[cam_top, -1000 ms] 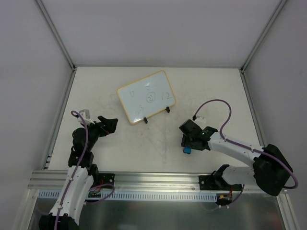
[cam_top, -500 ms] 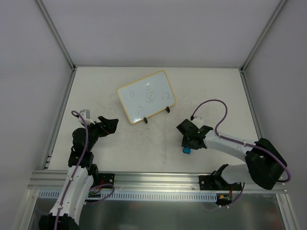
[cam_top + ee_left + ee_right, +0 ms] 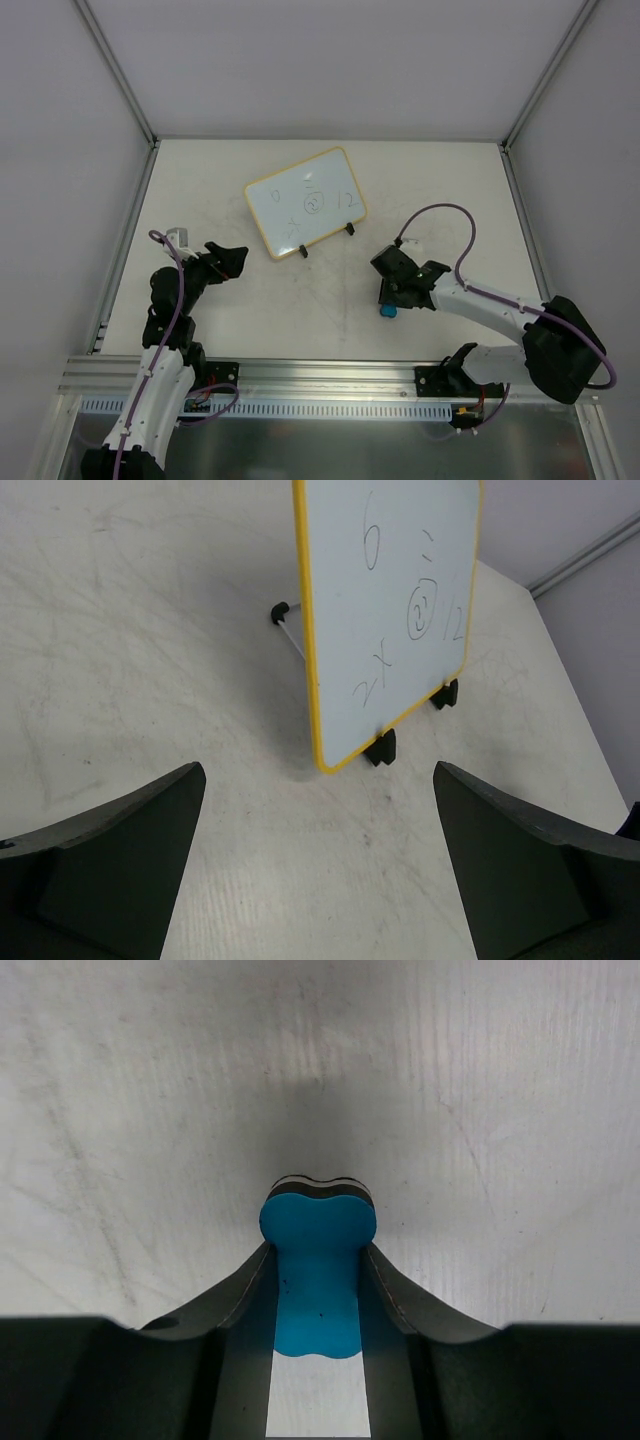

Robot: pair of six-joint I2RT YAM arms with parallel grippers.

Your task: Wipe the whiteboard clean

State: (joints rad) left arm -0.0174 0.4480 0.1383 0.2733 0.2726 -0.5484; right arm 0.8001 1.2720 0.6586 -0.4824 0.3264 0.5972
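Note:
The whiteboard (image 3: 305,202) stands propped on two black clip feet at the table's middle back, with pen marks on it. It also shows in the left wrist view (image 3: 390,610), upright ahead of the jaws. My left gripper (image 3: 232,259) is open and empty, to the left of and below the board. My right gripper (image 3: 388,305) is shut on a small blue eraser block (image 3: 387,313), low over the table, to the right of and below the board. In the right wrist view the eraser (image 3: 317,1270) sits pinched between both fingers.
Grey metal rails run along the table's left edge (image 3: 125,240) and right edge (image 3: 525,240). A purple cable (image 3: 445,215) loops above the right arm. The table surface is scuffed white.
My right gripper has shifted slightly with the blue eraser, staying near the same spot on the table. The left arm and the whiteboard have not moved.

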